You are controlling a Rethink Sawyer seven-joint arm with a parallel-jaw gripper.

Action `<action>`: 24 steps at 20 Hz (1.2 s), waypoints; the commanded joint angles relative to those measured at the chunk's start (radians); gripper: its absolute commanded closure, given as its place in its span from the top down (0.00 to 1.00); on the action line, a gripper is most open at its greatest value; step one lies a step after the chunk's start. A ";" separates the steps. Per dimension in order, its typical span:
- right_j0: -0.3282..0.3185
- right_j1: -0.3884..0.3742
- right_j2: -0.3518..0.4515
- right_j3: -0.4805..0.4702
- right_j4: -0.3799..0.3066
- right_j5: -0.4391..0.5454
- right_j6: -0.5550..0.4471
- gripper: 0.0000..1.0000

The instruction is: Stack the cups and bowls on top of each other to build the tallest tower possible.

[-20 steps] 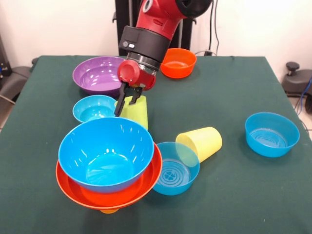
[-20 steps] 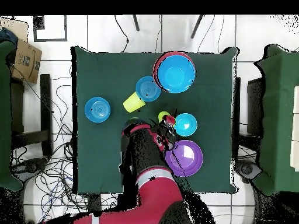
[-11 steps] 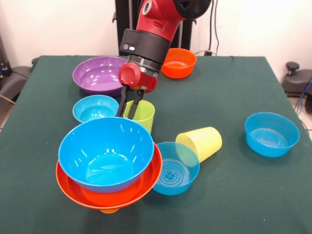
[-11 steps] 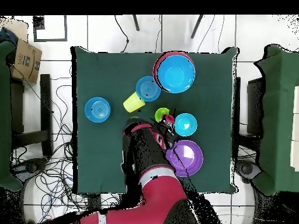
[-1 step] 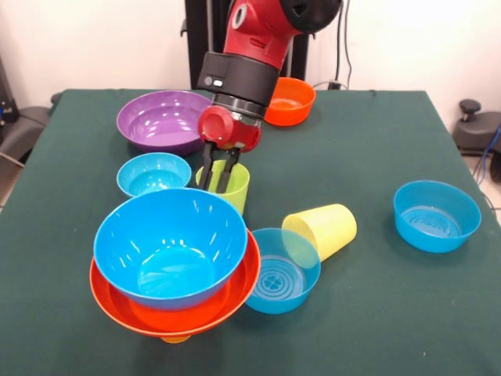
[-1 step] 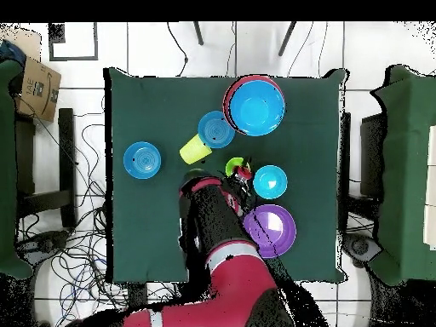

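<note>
The lime green cup [image 5: 233,190] [image 6: 233,163] stands upright, mouth up, just behind the tower. My gripper [image 5: 217,186] [image 6: 242,171] reaches down into its mouth and is fully open. The tower is a large blue bowl [image 5: 168,243] [image 6: 255,107] nested in a wider orange bowl [image 5: 235,304], with an orange cup [image 5: 175,339] just showing underneath. The pale yellow cup [image 5: 322,229] [image 6: 195,150] lies on its side against a medium blue bowl [image 5: 278,272] [image 6: 215,129].
A small blue bowl [image 5: 153,174] [image 6: 270,181] sits left of the green cup, with the purple bowl [image 5: 160,119] [image 6: 272,232] behind it. A small orange bowl [image 5: 288,100] is at the back. Another blue bowl [image 5: 436,215] [image 6: 141,160] stands alone at the right.
The green cup went from tilted under my gripper to upright on the table. The gripper shifted slightly right and lower.
</note>
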 commanded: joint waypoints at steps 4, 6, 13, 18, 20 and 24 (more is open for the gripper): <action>-0.193 0.073 0.163 0.005 0.437 -0.269 -0.345 1.00; -0.325 0.096 0.283 0.032 0.587 -0.201 -0.578 1.00; -0.478 0.156 0.423 0.042 0.703 -0.110 -0.761 1.00; -0.498 0.158 0.441 0.058 0.644 -0.219 -0.725 1.00; -0.511 0.162 0.451 0.057 0.690 -0.175 -0.771 1.00; -0.511 0.164 0.451 0.054 0.714 -0.158 -0.782 1.00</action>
